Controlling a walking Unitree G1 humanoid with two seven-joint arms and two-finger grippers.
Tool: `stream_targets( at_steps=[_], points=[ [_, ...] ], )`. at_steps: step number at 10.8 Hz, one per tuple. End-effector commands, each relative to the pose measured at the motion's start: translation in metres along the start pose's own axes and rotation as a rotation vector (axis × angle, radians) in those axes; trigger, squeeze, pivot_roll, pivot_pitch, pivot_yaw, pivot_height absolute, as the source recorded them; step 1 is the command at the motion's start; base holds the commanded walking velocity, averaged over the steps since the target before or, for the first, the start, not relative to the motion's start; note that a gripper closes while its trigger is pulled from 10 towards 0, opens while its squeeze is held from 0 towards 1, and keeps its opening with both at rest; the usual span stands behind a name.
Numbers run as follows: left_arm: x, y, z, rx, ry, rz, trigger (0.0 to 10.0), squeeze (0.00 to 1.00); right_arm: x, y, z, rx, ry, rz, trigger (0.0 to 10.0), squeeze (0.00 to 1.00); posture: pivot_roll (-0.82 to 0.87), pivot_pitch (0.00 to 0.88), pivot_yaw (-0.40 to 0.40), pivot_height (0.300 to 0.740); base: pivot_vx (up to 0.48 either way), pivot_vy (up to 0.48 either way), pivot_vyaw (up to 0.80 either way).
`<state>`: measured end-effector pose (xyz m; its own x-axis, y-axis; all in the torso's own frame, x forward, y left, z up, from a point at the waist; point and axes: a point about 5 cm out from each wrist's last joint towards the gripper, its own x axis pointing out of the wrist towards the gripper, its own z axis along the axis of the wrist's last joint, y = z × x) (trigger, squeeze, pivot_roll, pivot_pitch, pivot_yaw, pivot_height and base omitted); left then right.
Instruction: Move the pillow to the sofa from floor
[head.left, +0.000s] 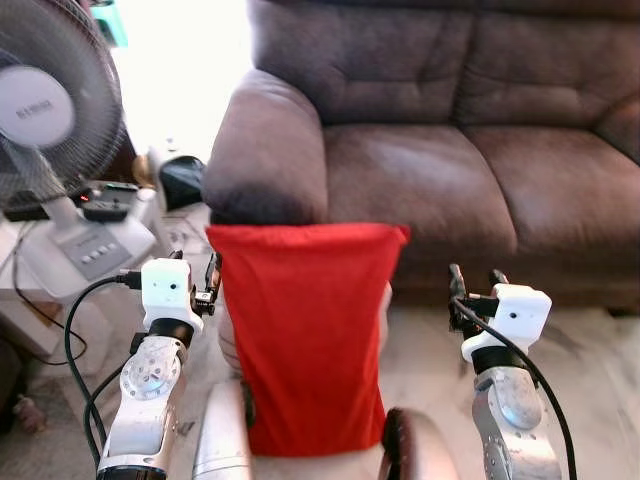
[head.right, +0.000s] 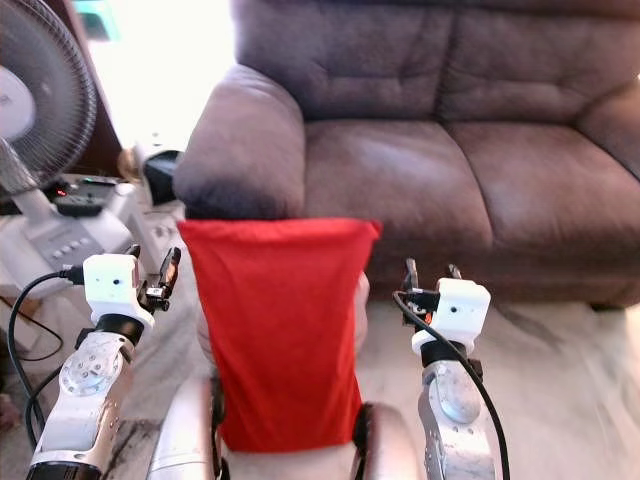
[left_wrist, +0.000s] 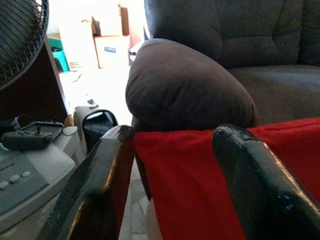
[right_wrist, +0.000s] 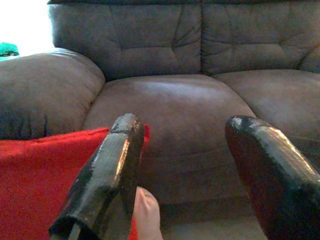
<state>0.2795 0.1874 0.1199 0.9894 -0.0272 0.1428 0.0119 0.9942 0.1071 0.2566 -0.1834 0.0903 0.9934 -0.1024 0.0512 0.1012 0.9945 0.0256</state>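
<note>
With its two black fingers spread, the left gripper (head.left: 212, 272) sat at the red pillow's (head.left: 305, 335) left edge, neither finger touching the fabric. Over on the other side, the right gripper (head.left: 473, 281) was spread too, holding nothing, just beside the pillow. Upright between both arms, the pillow stood before the brown sofa (head.left: 450, 130), under its armrest (head.left: 268, 150). A pedestal fan (head.left: 45, 110) stood off left.
</note>
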Motion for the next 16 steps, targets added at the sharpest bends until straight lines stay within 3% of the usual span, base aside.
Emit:
stream_targets(
  at_steps=[1,4,7,16],
  points=[
    [0.0026,-0.0021,0.0052,-0.001,-0.012,-0.014,10.0,0.00,0.0008,-0.0004,0.0004,-0.010,0.001,0.008,10.0,0.00,0.10,0.052,-0.047,0.528,0.000,0.000,0.00],
    [0.0054,-0.0050,0.0092,-0.008,-0.024,-0.025,10.0,0.00,0.0008,0.0033,0.0014,-0.017,-0.004,0.043,10.0,0.00,0.09,0.051,-0.046,0.528,0.000,0.000,0.00],
    [0.0065,-0.0028,0.0105,-0.008,-0.023,-0.015,10.0,0.00,0.0000,0.0044,0.0002,-0.005,0.008,0.049,10.0,0.00,0.09,0.052,-0.045,0.563,0.000,0.000,0.00],
    [0.0093,-0.0014,0.0128,-0.001,-0.027,-0.007,10.0,0.00,-0.0003,0.0064,0.0010,-0.028,-0.005,0.070,10.0,0.00,0.09,0.052,-0.044,0.571,0.000,0.000,0.13]
  ],
)
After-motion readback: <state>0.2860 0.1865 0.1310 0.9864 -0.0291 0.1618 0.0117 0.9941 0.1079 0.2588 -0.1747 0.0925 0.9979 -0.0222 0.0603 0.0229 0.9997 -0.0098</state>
